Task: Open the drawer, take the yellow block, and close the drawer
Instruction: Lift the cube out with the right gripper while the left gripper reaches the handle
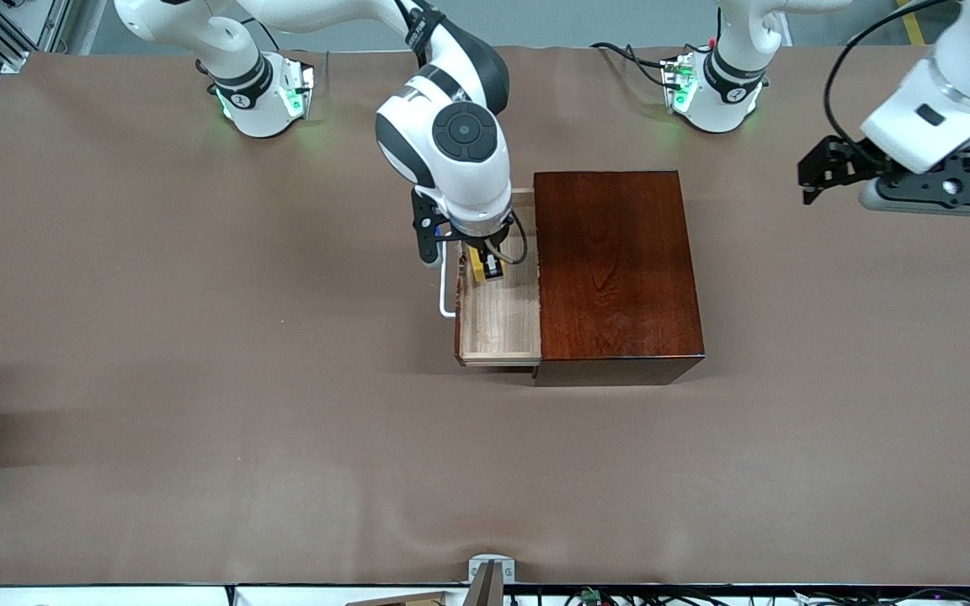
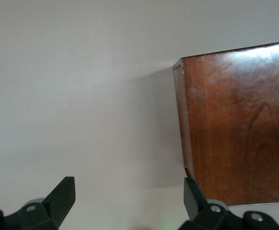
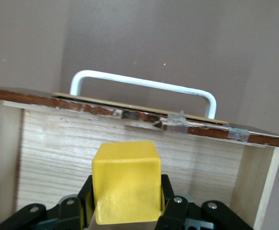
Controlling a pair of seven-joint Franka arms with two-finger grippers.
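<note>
We found the right gripper (image 1: 487, 268) down inside the open pale-wood drawer (image 1: 502, 324) of the glossy reddish-brown wooden box (image 1: 615, 269), its two black fingers (image 3: 166, 201) clamped on the small bright yellow cube (image 3: 126, 181). The cube sat between the pads, in the part of the drawer farther from the front camera, close to the drawer's front panel with its white loop handle (image 3: 144, 85). It being a cube, we saw no long axis to speak of; its faces lay square to the drawer walls.

The drawer stuck out of the box toward the right arm's end of the table, its long axis running from nearer the front camera to farther from it. We judged that the coming lift had to go straight up, clear of the front panel.

The left gripper (image 2: 127, 203) waited with fingers spread wide, over bare brown table at the left arm's end, well apart from the box.
</note>
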